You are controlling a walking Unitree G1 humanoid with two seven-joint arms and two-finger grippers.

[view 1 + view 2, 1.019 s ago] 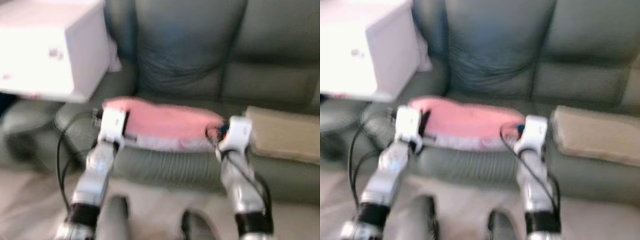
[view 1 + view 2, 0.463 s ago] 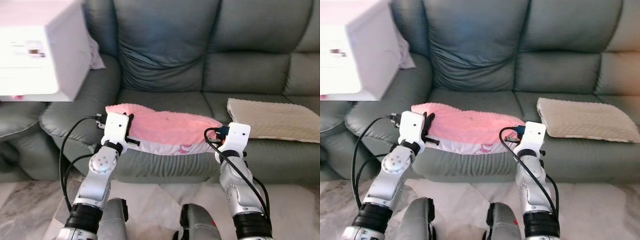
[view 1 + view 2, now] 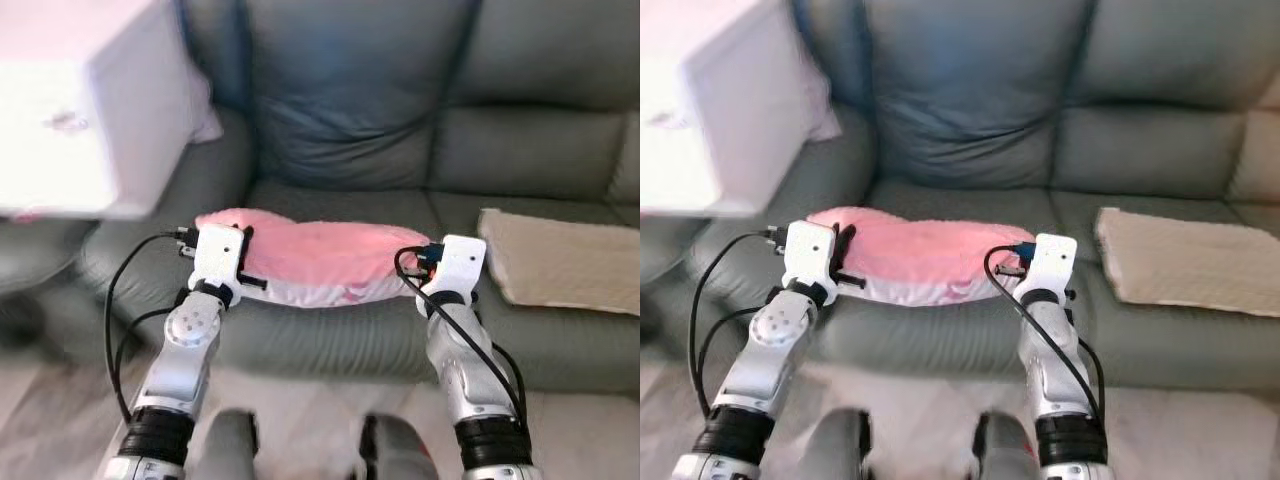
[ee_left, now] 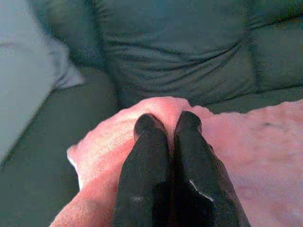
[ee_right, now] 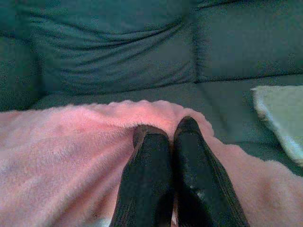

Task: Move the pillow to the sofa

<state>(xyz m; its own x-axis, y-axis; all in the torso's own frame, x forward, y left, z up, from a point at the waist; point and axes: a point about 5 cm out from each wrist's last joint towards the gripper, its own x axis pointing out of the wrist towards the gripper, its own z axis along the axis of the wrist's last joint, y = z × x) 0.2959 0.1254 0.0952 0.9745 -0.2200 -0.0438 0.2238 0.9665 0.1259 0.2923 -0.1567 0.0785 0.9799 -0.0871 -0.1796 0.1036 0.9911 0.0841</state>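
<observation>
A pink fluffy pillow point(image 3: 320, 255) with a white underside hangs between my two arms, just above the front of the grey-green sofa's point(image 3: 350, 150) left seat cushion. My left gripper point(image 4: 168, 127) is shut on the pillow's left end, its black fingers point(image 4: 147, 156) pinching a fold of the pink cover. My right gripper point(image 5: 165, 130) is shut on the pillow's right end in the same way. In the eye views the white wrist housings sit at either end of the pillow point(image 3: 910, 250).
A beige textured cushion point(image 3: 560, 260) lies on the sofa's right seat. A large white box point(image 3: 90, 110) stands over the sofa's left armrest, with a pale cloth behind it. The sofa backrest point(image 4: 180, 52) rises close behind the pillow. Light tiled floor point(image 3: 300, 400) lies below.
The camera has shifted and the picture is blurred. The arms and the pillow sit slightly higher and further over the seat than half a second ago. Both grippers keep their hold.
</observation>
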